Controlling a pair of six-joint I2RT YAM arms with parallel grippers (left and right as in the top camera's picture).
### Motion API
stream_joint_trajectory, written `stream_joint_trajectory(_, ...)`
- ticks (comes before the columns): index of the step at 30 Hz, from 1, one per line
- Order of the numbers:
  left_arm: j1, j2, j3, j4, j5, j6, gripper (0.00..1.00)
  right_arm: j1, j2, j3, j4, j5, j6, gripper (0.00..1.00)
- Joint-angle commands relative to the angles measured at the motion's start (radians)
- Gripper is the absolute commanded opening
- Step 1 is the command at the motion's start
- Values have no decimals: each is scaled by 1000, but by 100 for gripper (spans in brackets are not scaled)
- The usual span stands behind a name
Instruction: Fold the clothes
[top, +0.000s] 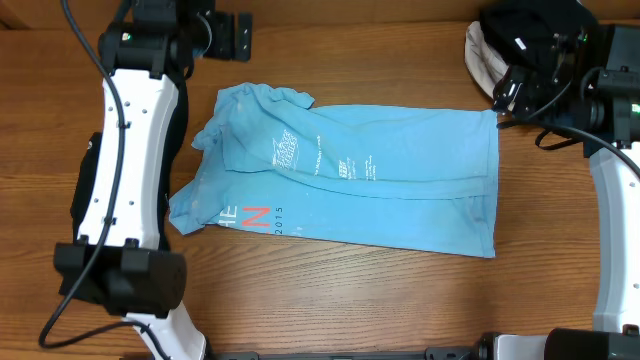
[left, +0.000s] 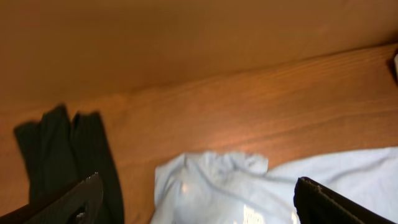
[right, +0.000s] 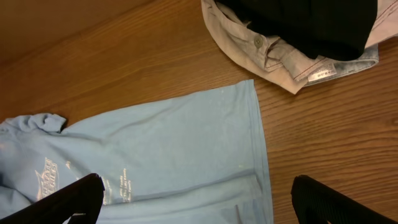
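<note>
Lying flat on the wooden table (top: 400, 300), the light blue T-shirt (top: 400, 170) fills the middle of the overhead view. Its neck and sleeves are bunched toward the left arm's side and its hem is toward the right arm's side, with a long fold line running across the body. White lettering (top: 290, 155) shows on the upper layer, and a red-orange letter (top: 258, 217) sits near the front left corner. At the far right corner of the table lies a pile of other clothes (top: 485, 55). In the right wrist view it is a pale buttoned garment (right: 267, 50) with a black garment (right: 305, 22) on top, apart from the T-shirt with bare wood between them. From overhead the dark end of the right arm covers part of that pile. The white left arm (top: 120, 170) stretches along the T-shirt's sleeve side, just beside the cloth. The left gripper (left: 198, 185) is spread as wide as it goes and holds nothing — the left fingers (left: 329, 202) sit at the bottom corners of its view, with the crumpled collar end of the T-shirt between and beyond them. From overhead it sits past the T-shirt's far left corner, near the table's far edge and clear of the cloth. The right gripper (right: 198, 182) is likewise fully spread and empty — the right fingers (right: 336, 199) frame the hem end of the T-shirt, whose far hem corner lies just ahead of them. Those fingertips do not touch the cloth.
</note>
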Motion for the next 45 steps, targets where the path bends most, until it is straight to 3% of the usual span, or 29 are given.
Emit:
stream_joint_trajectory(1, -6, 154, 58, 8, 23, 35, 100, -2, 0, 18, 0, 16, -37, 100)
stream_joint_trajectory(12, -39, 404, 98, 100, 22, 137, 94, -2, 39, 6, -38, 16, -40, 98)
stream_joint_trajectory(19, -94, 516, 98, 159, 25, 142, 94, -2, 39, 6, -35, 74, -40, 96)
stream_joint_trajectory(35, -140, 615, 97, 203, 18, 140, 85, -2, 39, 6, -32, 140, -40, 88)
stream_joint_trajectory(40, -143, 646, 97, 191, 18, 138, 77, -2, 39, 6, -32, 140, -40, 86)
stream_joint_trajectory(45, -143, 648, 97, 195, 14, 137, 57, -2, 39, 6, -29, 140, -40, 86)
